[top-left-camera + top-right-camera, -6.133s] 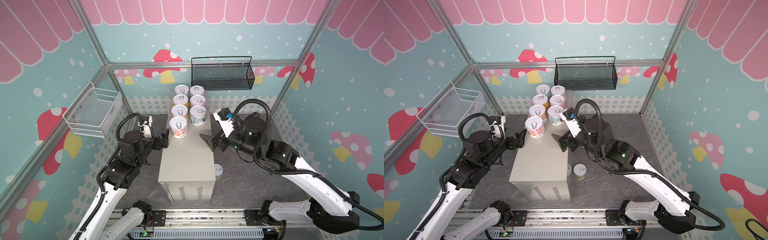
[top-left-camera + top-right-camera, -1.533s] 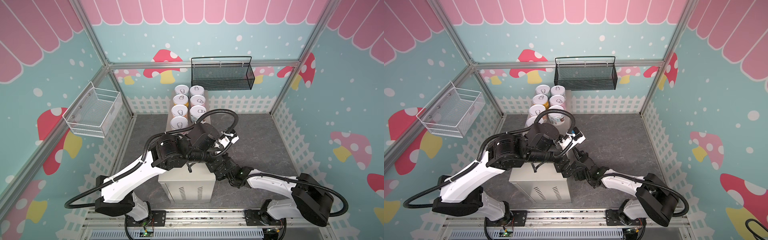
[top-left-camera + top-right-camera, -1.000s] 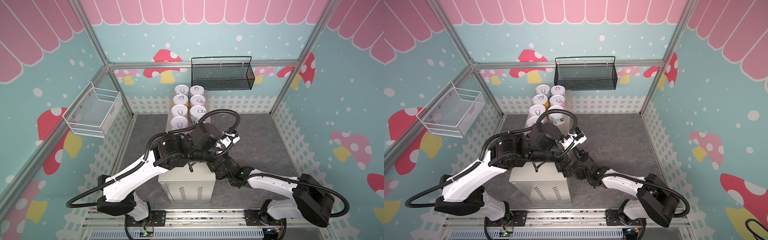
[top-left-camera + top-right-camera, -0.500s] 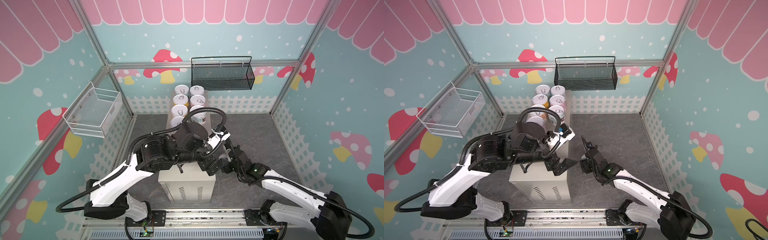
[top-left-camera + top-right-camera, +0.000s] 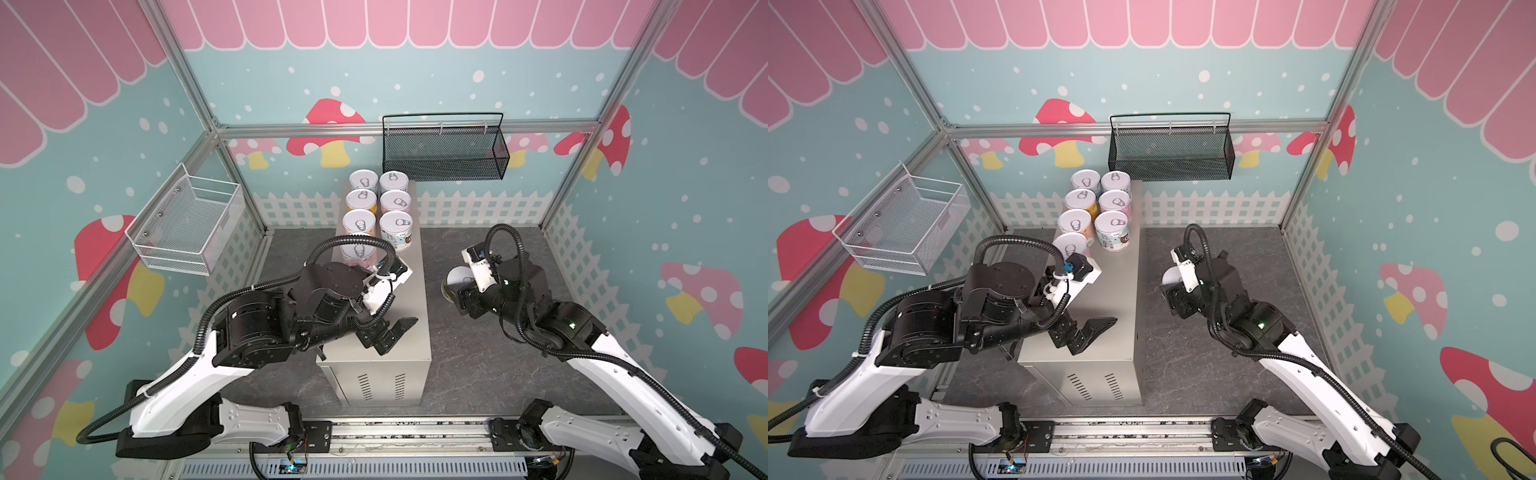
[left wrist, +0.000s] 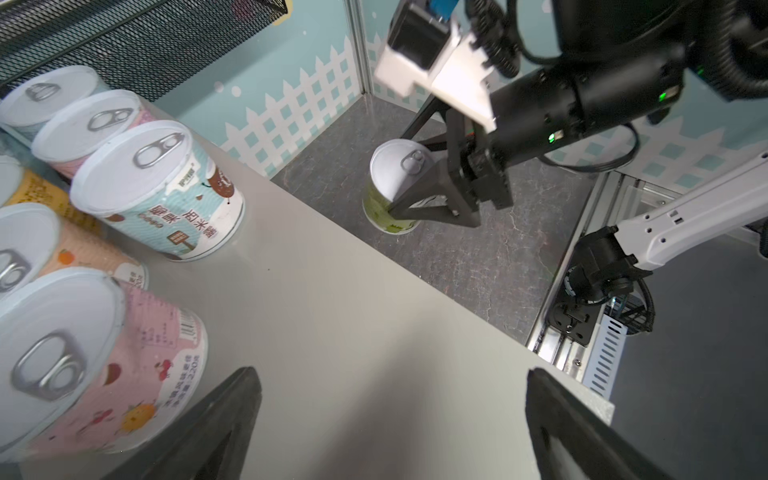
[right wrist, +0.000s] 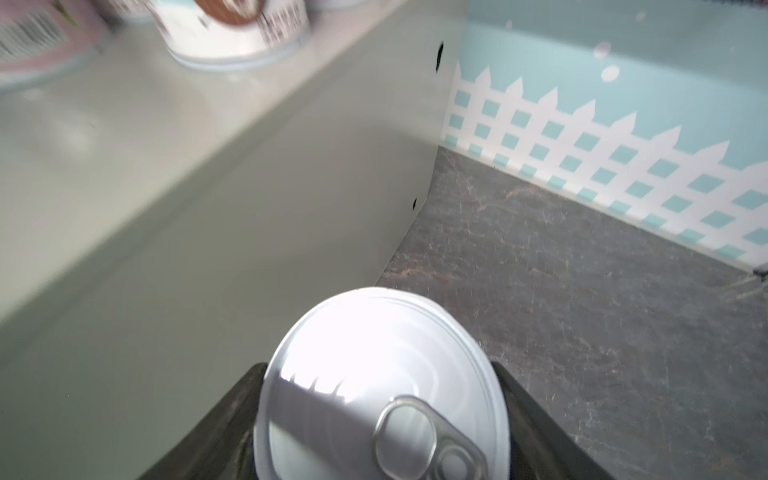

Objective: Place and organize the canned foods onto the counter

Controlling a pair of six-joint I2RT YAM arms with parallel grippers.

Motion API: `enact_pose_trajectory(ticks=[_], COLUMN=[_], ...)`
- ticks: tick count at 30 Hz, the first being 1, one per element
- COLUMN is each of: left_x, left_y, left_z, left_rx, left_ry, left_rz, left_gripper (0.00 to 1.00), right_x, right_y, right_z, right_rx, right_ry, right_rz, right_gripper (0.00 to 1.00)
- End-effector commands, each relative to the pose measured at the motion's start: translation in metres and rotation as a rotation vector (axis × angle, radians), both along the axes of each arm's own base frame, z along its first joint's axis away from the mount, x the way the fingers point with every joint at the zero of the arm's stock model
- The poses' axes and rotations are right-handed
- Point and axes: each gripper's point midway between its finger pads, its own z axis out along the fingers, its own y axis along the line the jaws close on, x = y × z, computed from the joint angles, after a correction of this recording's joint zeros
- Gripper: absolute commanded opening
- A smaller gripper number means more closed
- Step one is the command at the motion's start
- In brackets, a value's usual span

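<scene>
Nearest, the left gripper (image 5: 397, 334) hangs over the table's (image 5: 411, 291) near end, jaws spread wide and empty. Farther back, just off the table's right edge, the right gripper (image 6: 399, 178) pinches a green can (image 5: 456, 277) by its sides (lid up, slightly tilted). Seven more cans (image 5: 395, 201) stand in two rows at the far end, the nearest a pink can (image 5: 358, 251) by the left edge.

Beside the counter (image 5: 415, 299), the left arm (image 5: 187, 382) and right arm (image 5: 602, 370) are showing white shells, black joints and black ribbed cables (image 5: 348, 240); a green light (image 5: 572, 325) is glowing on the right one.
</scene>
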Motion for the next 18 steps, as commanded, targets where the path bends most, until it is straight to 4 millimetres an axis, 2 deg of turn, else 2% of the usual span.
enact_pose_trajectory(ticks=[1, 6, 10, 13, 18], left_x=[0.01, 0.012, 0.015, 0.017, 0.016], left_y=[0.02, 0.044, 0.06, 0.068, 0.069], left_z=[0.015, 0.017, 0.015, 0.011, 0.003], left_rx=[-0.045, -0.057, -0.059, -0.068, -0.097], left_ry=[-0.075, -0.112, -0.135, -0.15, -0.169], left_rz=[0.07, 0.12, 0.158, 0.176, 0.162], left_gripper=[0.99, 0.99, 0.99, 0.99, 0.99], right_x=[-0.011, -0.024, -0.035, -0.039, -0.037], right_y=[0.001, 0.007, 0.026, 0.041, 0.055], right_z=[0.042, 0.075, 0.089, 0.098, 0.111], right_rx=[-0.002, 0.004, 0.028, 0.055, 0.076], right_ry=[-0.077, -0.131, -0.14, -0.138, -0.135], right_rz=[0.079, 0.172, 0.305, 0.382, 0.428], right_gripper=[0.67, 0.67, 0.67, 0.65, 0.65])
